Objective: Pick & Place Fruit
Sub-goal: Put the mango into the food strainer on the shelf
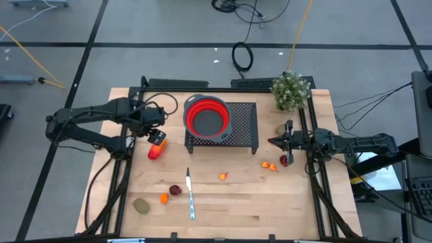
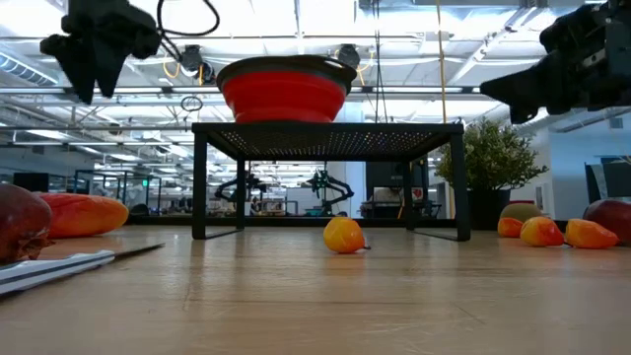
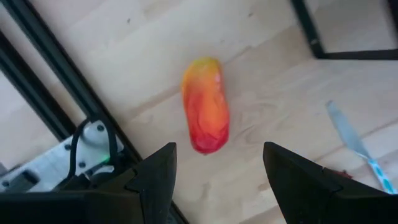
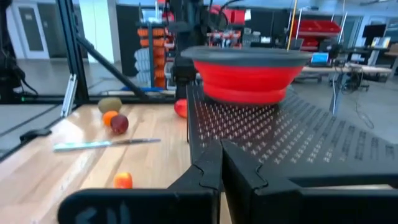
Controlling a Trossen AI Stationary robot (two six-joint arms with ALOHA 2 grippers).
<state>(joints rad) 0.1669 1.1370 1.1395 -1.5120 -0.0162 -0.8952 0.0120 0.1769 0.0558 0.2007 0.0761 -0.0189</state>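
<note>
Wooden table [image 1: 270, 202]: scattered fruit, one red bowl [image 1: 206, 116] on one black rack [image 1: 243, 135], one knife [image 1: 190, 192].
Left gripper [image 1: 156, 137], fingers apart, above one red-orange oval fruit [image 1: 156, 151]; right gripper [image 1: 273, 141], fingers together, near rack.

Bare wood around red-orange fruit [image 3: 205, 106]; frame rail [image 3: 56, 93] near.

Both arms are matte black, built of slim jointed links with blocky housings at the joints; the left arm [image 1: 88, 121] has thin black cables looping loose near its wrist, and the right arm [image 1: 351, 143] looks the same black with a chunky wrist block. The left gripper [image 3: 214, 165] has two broad, flat black fingers [image 3: 158, 177] with angular bevelled tips. The right gripper [image 4: 219, 163] has two black wedge-shaped fingers with stepped inner edges, mounted on a wide black crossbar.
</note>
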